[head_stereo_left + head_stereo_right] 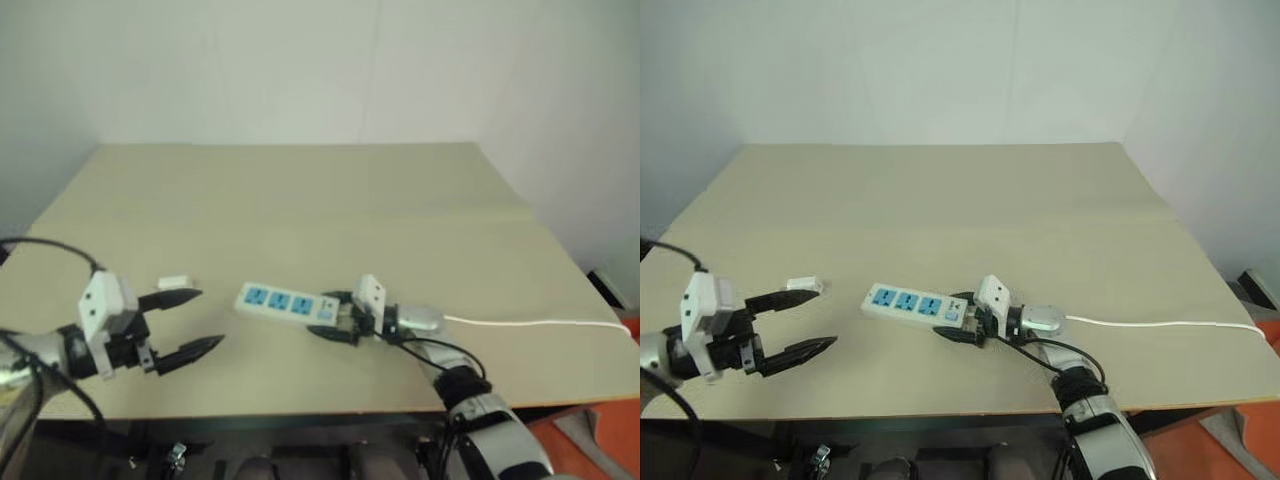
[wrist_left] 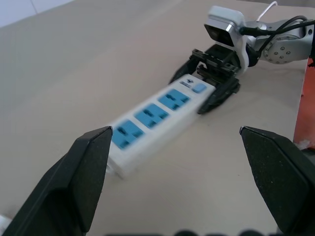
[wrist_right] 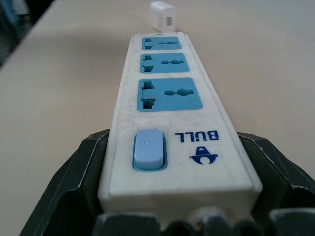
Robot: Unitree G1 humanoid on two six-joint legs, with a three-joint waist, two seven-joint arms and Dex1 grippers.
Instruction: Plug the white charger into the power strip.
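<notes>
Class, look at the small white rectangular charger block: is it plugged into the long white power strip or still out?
Out. The white charger lies on the table beyond the power strip; all three blue sockets are empty.

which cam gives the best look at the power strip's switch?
Right wrist view: the switch sits close up on the power strip, held between the right gripper fingers. In the left wrist view it is a small blue square. In the eye views it is a tiny dot by the gripper.

Open bench (image 1: 300,200) stretches bare toward the far edge and both far corners — near the front edge, the power strip (image 1: 285,301), white charger (image 1: 173,283) and a cord (image 1: 530,322) to the right edge stand as obstacles.
</notes>
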